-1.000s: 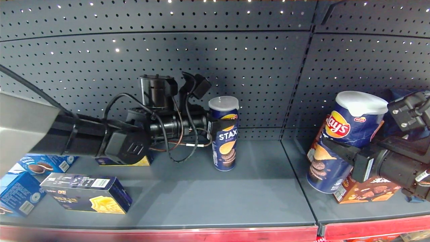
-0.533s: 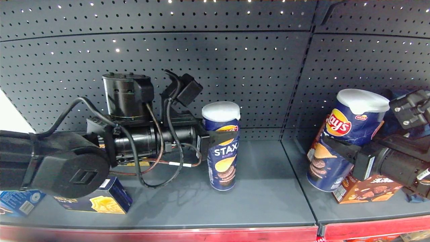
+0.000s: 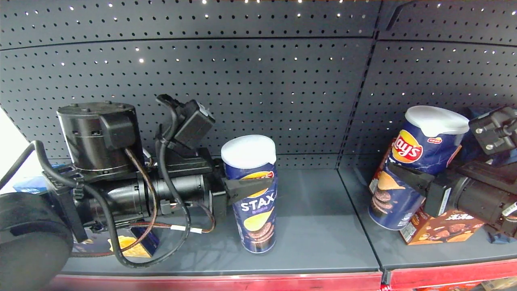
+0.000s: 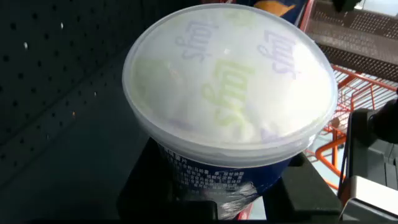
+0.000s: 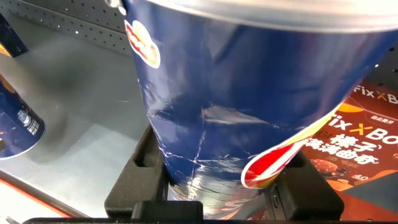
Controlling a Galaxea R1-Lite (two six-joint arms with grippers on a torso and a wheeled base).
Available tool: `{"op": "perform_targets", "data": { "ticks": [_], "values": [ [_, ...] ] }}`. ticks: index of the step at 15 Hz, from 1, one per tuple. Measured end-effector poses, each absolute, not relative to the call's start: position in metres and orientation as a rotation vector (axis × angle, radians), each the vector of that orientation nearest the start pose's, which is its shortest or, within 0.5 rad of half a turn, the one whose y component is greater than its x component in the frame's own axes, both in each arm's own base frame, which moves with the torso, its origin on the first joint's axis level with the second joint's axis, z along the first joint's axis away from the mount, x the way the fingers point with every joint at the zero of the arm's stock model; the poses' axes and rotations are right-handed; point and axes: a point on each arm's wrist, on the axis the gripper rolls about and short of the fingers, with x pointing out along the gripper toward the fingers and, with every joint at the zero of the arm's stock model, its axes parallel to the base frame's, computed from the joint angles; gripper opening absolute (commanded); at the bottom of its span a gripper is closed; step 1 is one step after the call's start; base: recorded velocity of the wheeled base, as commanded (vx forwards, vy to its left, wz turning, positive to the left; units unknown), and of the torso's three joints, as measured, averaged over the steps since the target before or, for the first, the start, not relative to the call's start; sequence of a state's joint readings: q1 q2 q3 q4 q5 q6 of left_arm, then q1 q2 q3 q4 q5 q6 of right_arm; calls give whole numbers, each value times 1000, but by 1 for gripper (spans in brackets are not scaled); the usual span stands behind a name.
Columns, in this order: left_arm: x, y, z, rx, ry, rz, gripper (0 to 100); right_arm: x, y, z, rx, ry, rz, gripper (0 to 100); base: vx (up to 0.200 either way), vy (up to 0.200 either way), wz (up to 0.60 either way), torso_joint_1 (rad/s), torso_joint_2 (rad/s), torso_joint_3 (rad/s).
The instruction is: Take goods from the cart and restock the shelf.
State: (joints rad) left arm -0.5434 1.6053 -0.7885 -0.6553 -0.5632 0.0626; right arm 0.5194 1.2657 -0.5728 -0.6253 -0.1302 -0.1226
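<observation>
Up front on the grey shelf [image 3: 319, 246], the left gripper [image 3: 247, 186] is clamped round a blue chips can [image 3: 258, 218], which stands upright near the front edge. Over on the right section, the right gripper [image 3: 404, 180] grips a second chips can [image 3: 424, 145], tilted, its bottom just beside a brown cookie box [image 3: 440, 230]. The left arm partly hides a blue-and-yellow box [image 3: 131, 242].

left gripper [image 3: 249, 184] jaws clamped, right gripper [image 3: 408, 173] seemingly likewise
</observation>
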Motion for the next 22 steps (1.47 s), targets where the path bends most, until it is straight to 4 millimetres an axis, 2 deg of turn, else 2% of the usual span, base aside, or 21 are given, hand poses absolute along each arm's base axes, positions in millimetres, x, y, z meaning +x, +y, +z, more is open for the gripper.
{"op": "perform_targets", "data": {
  "ticks": [7, 14, 22],
  "values": [
    [247, -160, 185, 47, 162, -1142, 0, 170, 93, 225, -143, 41, 389, 0, 0, 0, 0, 0, 0, 0],
    [258, -154, 176, 44, 174, -1135, 0, 170, 93, 226, -142, 41, 390, 0, 0, 0, 0, 0, 0, 0],
    [269, -158, 162, 44, 183, -1132, 0, 170, 93, 225, -144, 44, 388, 0, 0, 0, 0, 0, 0, 0]
  ]
}}
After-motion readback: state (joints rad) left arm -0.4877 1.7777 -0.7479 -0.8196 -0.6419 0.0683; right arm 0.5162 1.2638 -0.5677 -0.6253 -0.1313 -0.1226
